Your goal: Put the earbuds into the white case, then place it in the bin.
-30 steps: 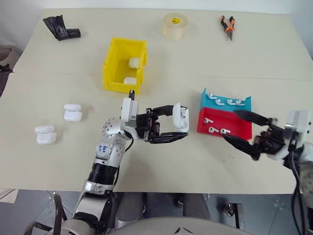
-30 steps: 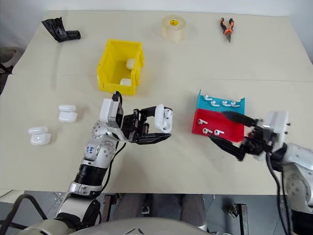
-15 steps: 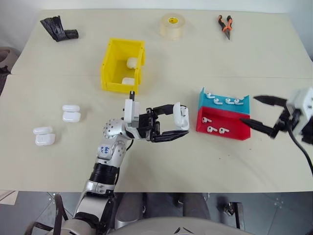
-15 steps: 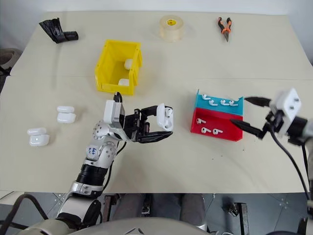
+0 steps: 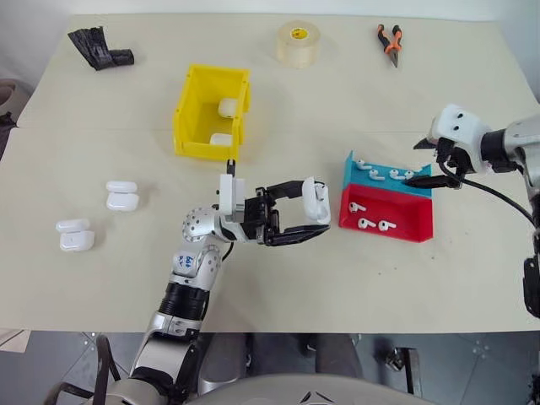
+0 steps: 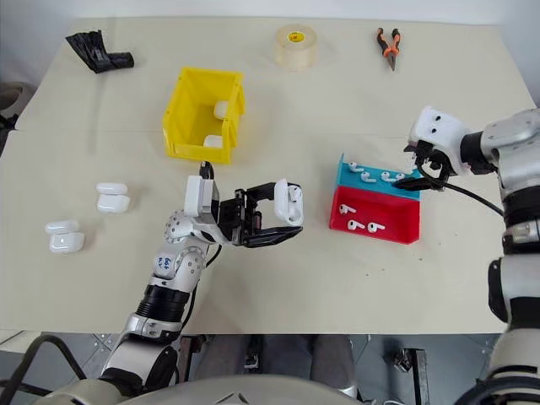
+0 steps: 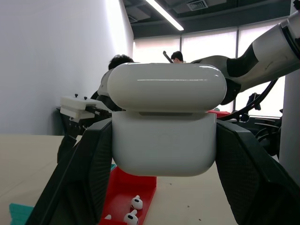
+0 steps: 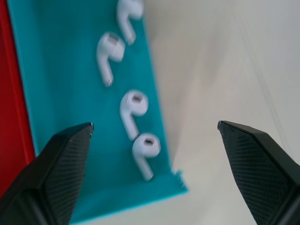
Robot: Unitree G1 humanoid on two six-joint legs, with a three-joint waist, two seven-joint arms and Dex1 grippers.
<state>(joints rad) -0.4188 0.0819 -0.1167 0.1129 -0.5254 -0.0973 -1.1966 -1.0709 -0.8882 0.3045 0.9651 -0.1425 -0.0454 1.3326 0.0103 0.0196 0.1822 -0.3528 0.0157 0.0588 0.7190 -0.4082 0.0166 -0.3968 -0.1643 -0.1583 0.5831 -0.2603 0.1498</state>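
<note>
Beige table surface is being shared by the yellow bin, with two cases lying inside, and the red and teal trays. The white case is being gripped, lid ajar, by the clenched left end effector above the table, between bin and trays. The right end effector is being held spread wide over the earbuds lying in the teal tray.
</note>
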